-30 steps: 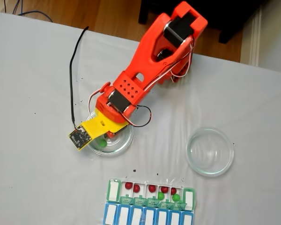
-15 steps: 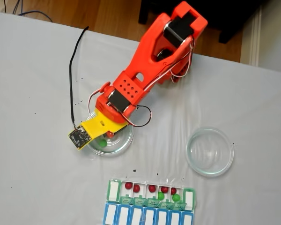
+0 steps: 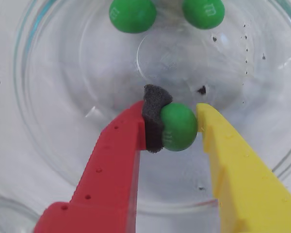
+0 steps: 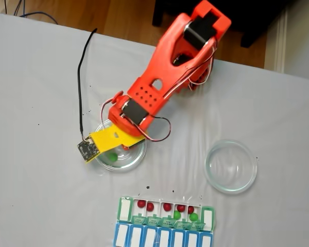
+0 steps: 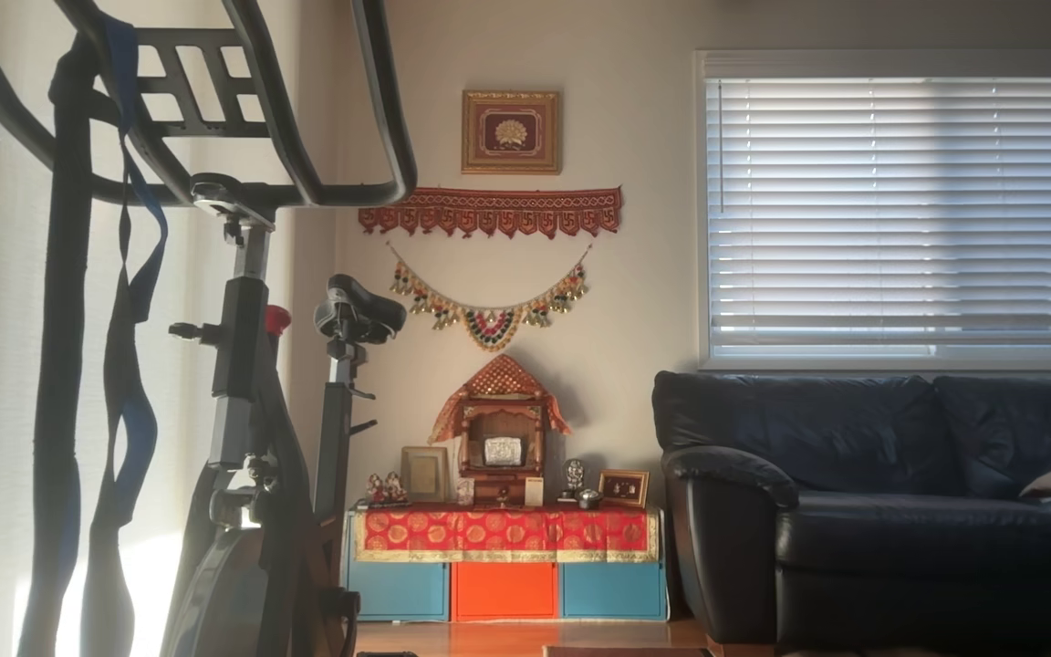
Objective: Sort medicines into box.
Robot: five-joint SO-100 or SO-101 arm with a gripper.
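Observation:
In the wrist view a green medicine (image 3: 178,127) sits between the dark foam pad (image 3: 154,116) on my red finger and my yellow finger (image 3: 233,165), both touching it. My gripper (image 3: 174,122) is shut on it just above the floor of a clear glass dish (image 3: 48,97). Two more green medicines (image 3: 132,14) (image 3: 203,12) lie at the dish's far side. In the fixed view the gripper (image 4: 117,151) is over the left dish (image 4: 139,157), with a green medicine (image 4: 112,156) showing beside it. The box (image 4: 124,208) holds several red medicines (image 4: 150,206) and two green ones (image 4: 176,214).
A second glass dish (image 4: 230,165) stands empty at the right of the fixed view. A blue-and-white organizer row (image 4: 162,237) adjoins the box at the front edge. A black cable (image 4: 80,87) runs from the wrist camera to the table's back. The other view shows a living room.
The arm has shifted slightly to the right, and the yellow wrist part moved a little with it. More of the green ball beside it now shows.

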